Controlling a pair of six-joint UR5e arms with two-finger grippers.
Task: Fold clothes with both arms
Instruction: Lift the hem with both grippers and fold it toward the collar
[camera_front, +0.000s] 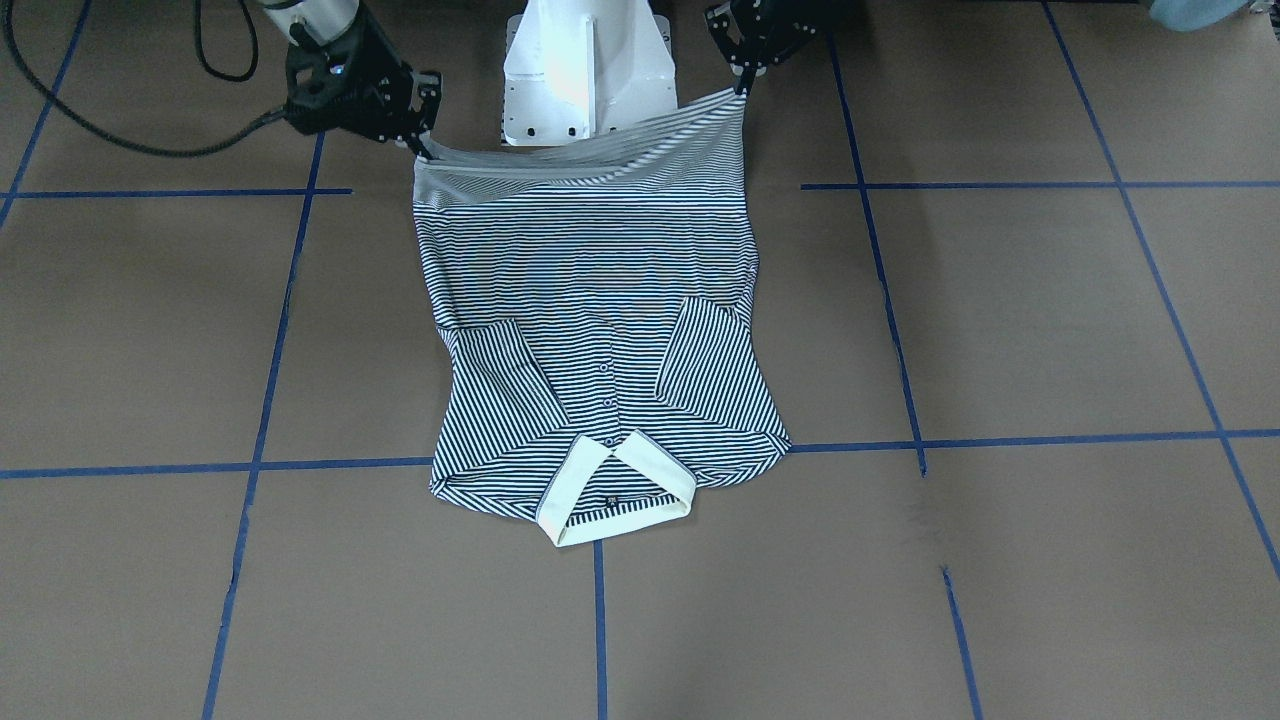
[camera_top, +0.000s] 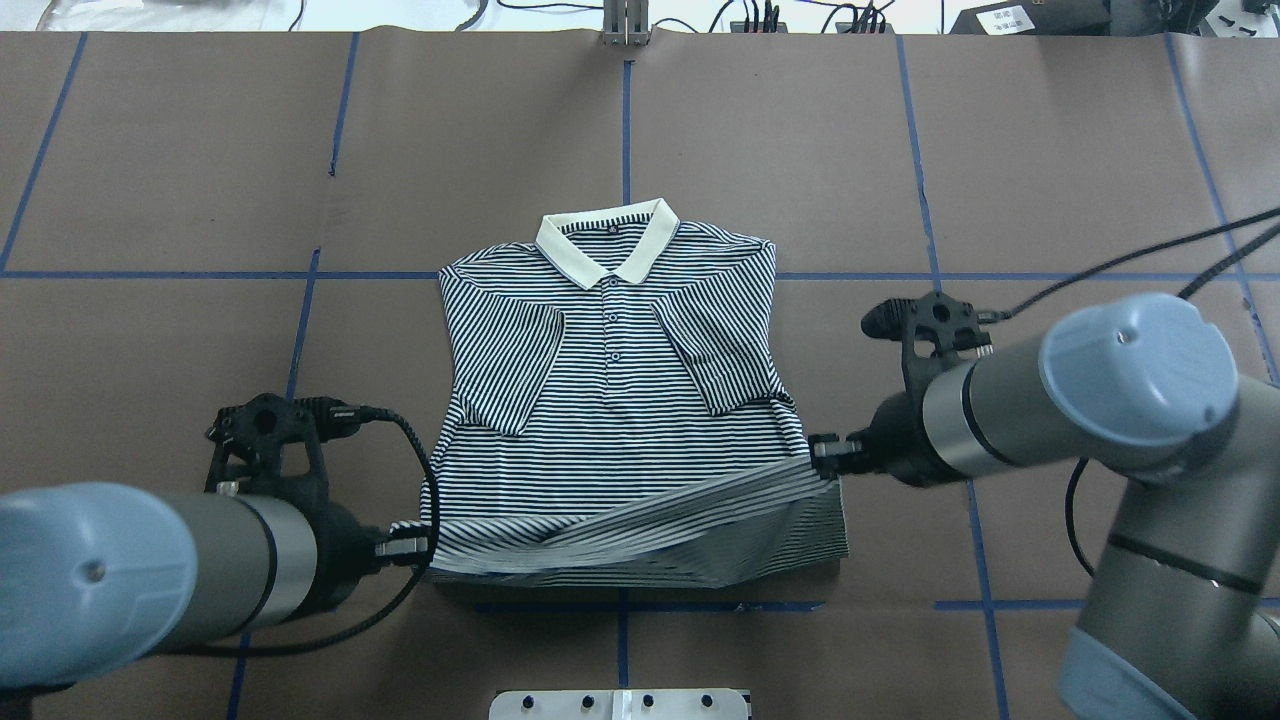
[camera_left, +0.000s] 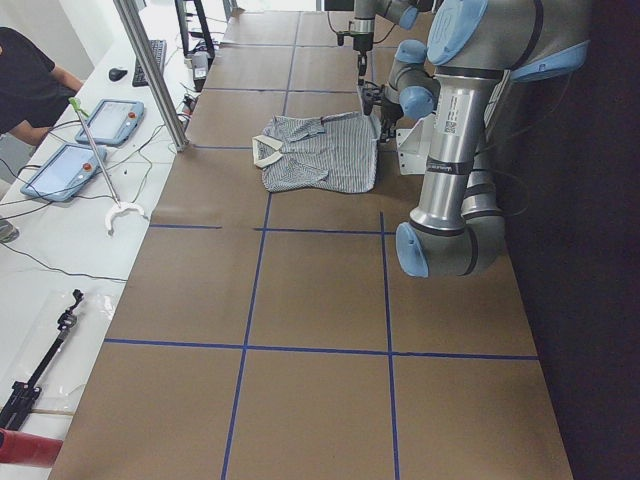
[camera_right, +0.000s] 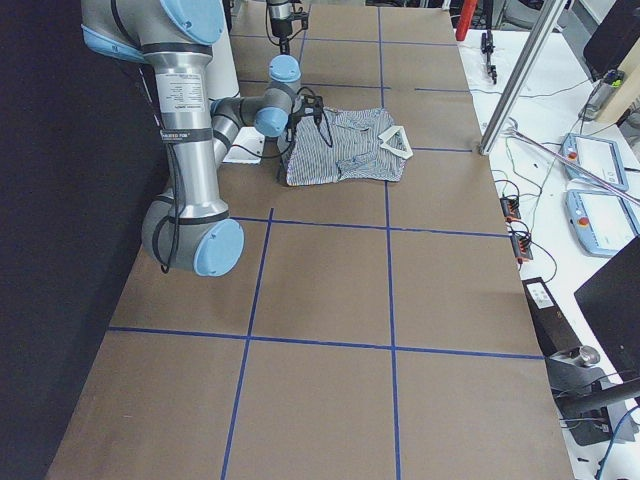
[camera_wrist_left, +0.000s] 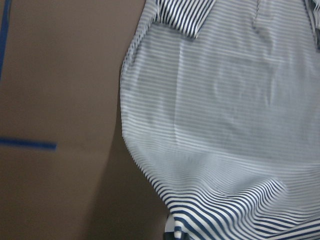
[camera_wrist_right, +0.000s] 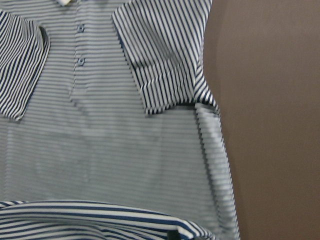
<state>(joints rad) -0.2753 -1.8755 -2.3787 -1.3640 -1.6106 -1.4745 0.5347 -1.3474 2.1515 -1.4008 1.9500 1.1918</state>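
Overhead exterior shows both grips. Both the left gripper (camera_top: 408, 545) and right gripper (camera_top: 825, 456) pinch the lifted hem of the soft striped shirt (camera_top: 610, 400).

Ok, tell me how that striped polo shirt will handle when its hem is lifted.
Probably floppy: the polo shirt droops along its raised hem between the left pincer and right pincer. Likely light: two corner pinches hold that edge up. The folded-in sleeves may shift if it is dragged.
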